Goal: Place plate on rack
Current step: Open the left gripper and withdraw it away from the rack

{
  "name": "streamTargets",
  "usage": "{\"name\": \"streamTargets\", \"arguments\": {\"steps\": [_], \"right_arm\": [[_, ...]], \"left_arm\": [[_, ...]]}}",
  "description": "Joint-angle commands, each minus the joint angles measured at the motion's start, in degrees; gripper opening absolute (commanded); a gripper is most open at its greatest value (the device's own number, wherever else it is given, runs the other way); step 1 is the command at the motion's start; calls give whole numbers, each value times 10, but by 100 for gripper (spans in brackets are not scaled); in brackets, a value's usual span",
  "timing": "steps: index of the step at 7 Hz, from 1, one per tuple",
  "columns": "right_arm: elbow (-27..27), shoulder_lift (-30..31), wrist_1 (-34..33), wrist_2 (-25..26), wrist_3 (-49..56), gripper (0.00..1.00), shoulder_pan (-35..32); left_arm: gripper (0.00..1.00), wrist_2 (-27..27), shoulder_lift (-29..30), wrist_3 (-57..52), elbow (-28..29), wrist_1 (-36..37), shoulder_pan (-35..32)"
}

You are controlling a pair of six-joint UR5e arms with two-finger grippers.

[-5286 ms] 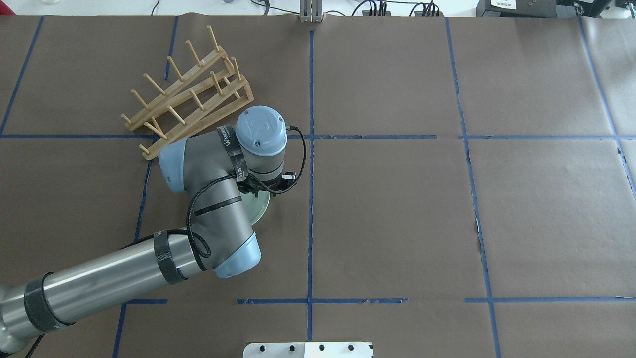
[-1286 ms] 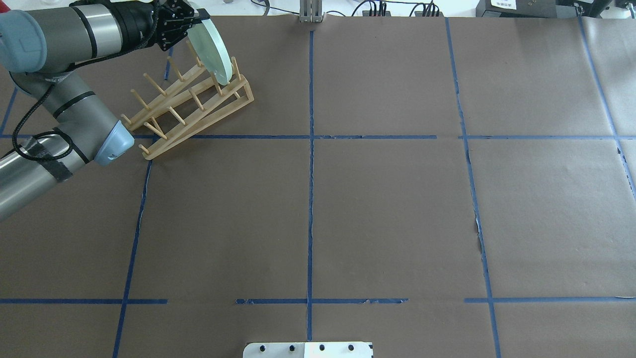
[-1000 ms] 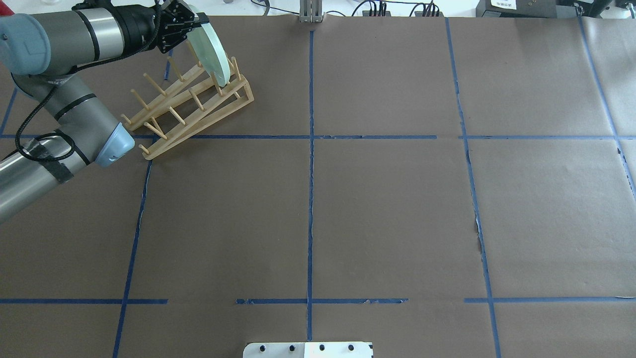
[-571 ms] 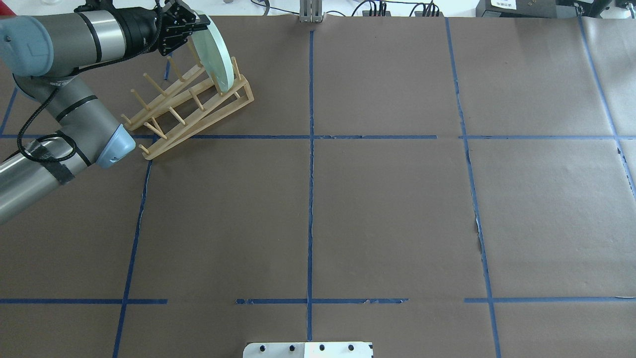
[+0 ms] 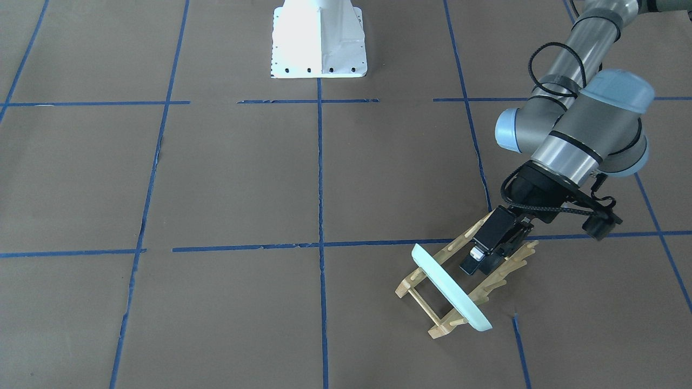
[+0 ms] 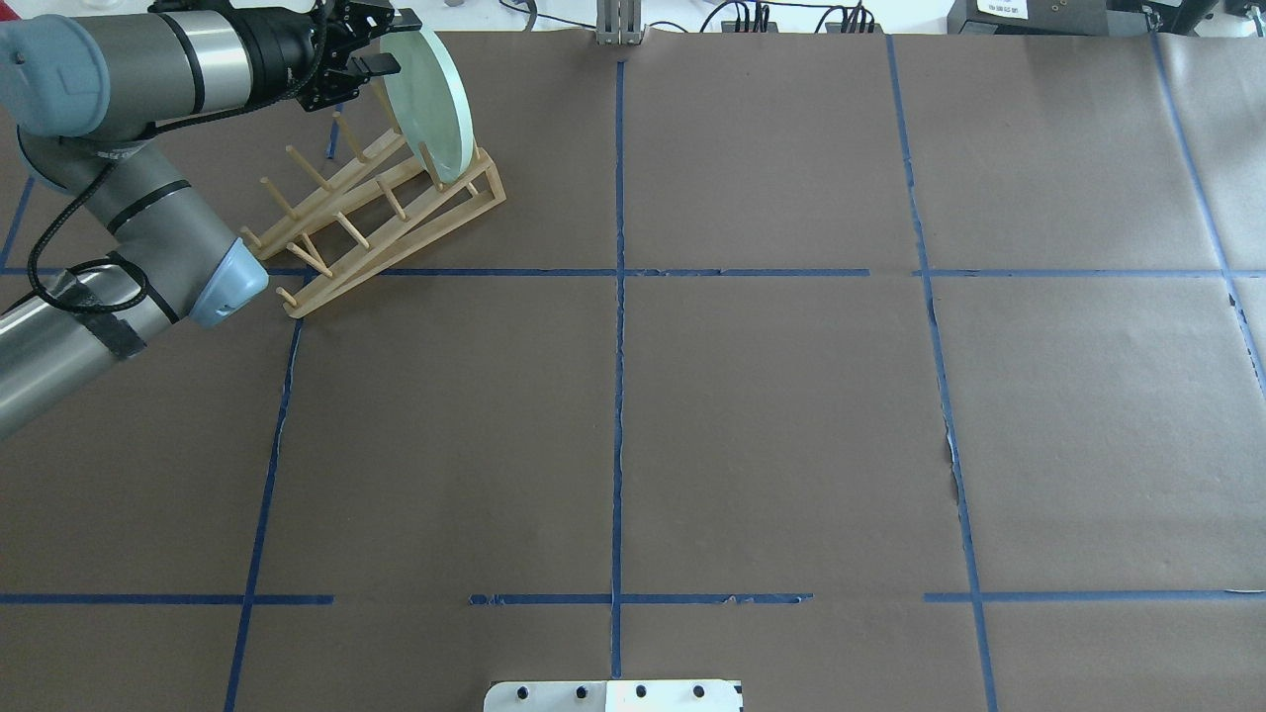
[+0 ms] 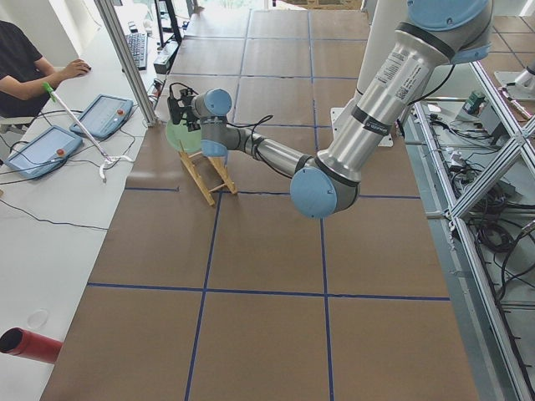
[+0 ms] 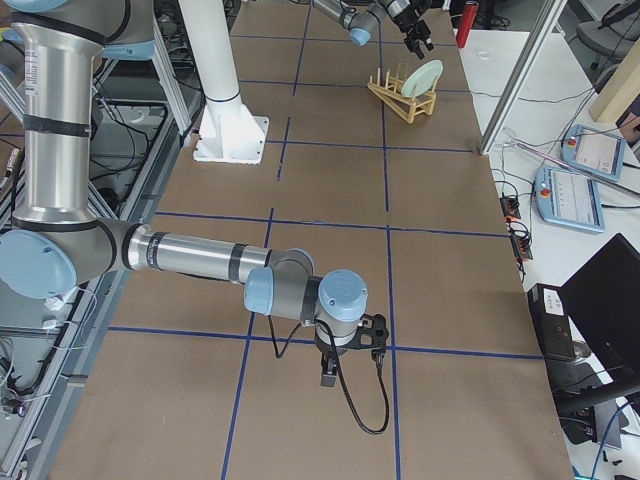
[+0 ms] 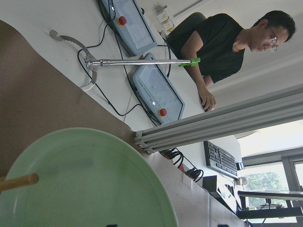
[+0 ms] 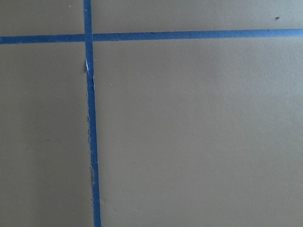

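The pale mint-green plate [image 6: 427,104] stands on edge between the end pegs of the light wooden rack [image 6: 366,222], at the rack's far end. It shows the same way in the front view, plate [image 5: 451,289] across the rack [image 5: 432,319]. My left gripper [image 6: 392,44] is open beside the plate's upper rim, its fingers spread and off the plate; it also shows in the front view [image 5: 479,258]. The left wrist view shows the plate [image 9: 90,184] and one peg [image 9: 19,182]. My right gripper [image 8: 337,362] hangs low over bare table far from the rack; I cannot tell whether it is open or shut.
The table is brown paper with blue tape lines [image 6: 618,326]. The white robot base [image 5: 319,40] stands at the near edge. A person [image 9: 222,42] sits at a side desk with control pendants [image 7: 104,113], beyond the table's far edge behind the rack.
The left gripper carried the plate from the table to the rack, lowered it between the end pegs, then opened and let go. The plate now stands by itself.
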State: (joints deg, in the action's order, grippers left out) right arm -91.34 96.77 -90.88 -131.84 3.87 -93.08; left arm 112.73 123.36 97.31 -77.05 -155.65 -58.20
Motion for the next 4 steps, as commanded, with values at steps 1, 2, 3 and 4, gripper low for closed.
{"name": "streamTargets", "arguments": {"steps": [1, 2, 3, 4], "right_arm": [[-1, 0, 0, 0, 0, 100, 0], [0, 0, 0, 0, 0, 100, 0], [-1, 0, 0, 0, 0, 100, 0], [0, 0, 0, 0, 0, 100, 0]], "left_arm": [[100, 132, -41, -171, -84, 194, -72], [100, 134, -112, -304, -160, 279, -84], [100, 135, -168, -412, -188, 327, -108], [100, 136, -228, -527, -191, 343, -136]]}}
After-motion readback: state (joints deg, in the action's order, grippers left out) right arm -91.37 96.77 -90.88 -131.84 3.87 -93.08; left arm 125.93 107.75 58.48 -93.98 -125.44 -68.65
